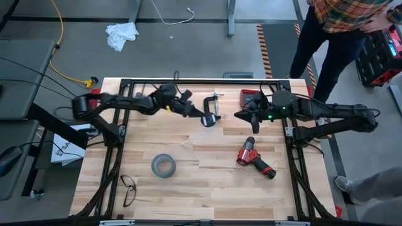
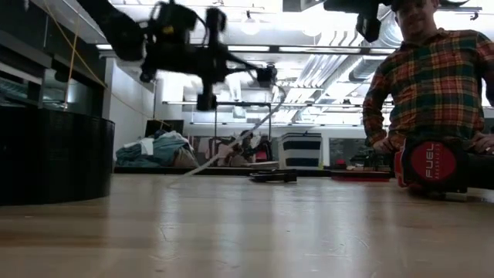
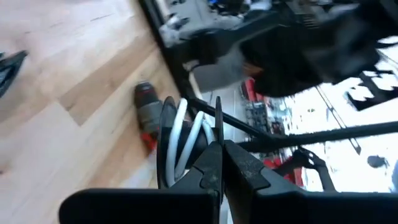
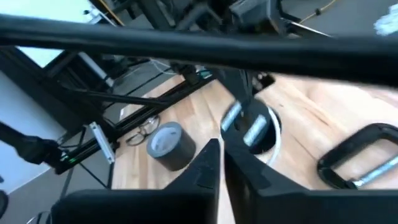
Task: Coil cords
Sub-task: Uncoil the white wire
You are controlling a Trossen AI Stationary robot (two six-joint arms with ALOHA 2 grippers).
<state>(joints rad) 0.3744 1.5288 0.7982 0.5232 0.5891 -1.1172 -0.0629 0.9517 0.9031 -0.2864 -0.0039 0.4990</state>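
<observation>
The small black round spool (image 1: 209, 120) with white cord wound on it (image 3: 181, 138) hangs above the table's far middle, with my left gripper (image 1: 202, 115) shut on it. A length of the white cord (image 2: 231, 144) slants from the spool down to the tabletop. My right gripper (image 1: 240, 115) hovers just right of the spool and points toward it. Its fingers (image 4: 211, 163) stand together with nothing seen between them. My left gripper pinches one black side disc of the spool at its rim (image 3: 218, 121) between its two fingers. The fingers reach in about level from the table's left. The spool is lifted clear of the table, and its loose cord (image 2: 202, 164) trails to the wood.
A black C-clamp (image 1: 215, 102) lies just beyond the spool. A red drill (image 1: 255, 159) lies right of centre, a grey tape roll (image 1: 162, 165) and eyeglasses (image 1: 128, 189) at the near left. A person in a plaid shirt (image 2: 432, 85) stands past the far right corner.
</observation>
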